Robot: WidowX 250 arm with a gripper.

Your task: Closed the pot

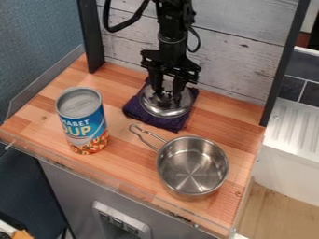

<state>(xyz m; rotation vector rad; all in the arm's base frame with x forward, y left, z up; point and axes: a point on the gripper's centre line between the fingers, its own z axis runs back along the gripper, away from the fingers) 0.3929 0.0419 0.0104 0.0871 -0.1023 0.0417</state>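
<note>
The black gripper (167, 95) hangs down over the shiny metal lid (171, 111), at the upper middle of the view. The lid lies on a folded dark purple cloth (135, 109), and the gripper's lower end hides its middle part. In front of the cloth and to the right, the metal pot (192, 165) stands upright and uncovered, apart from the lid. Its inside shows bare metal, and its wire handle points to the upper left, toward the cloth.
A blue and orange soup can (85, 123) stands upright on the left of the wooden counter (128, 161). Behind the gripper rises a whitewashed plank wall (230, 56) between dark posts. A clear low rim runs along the counter's front edge.
</note>
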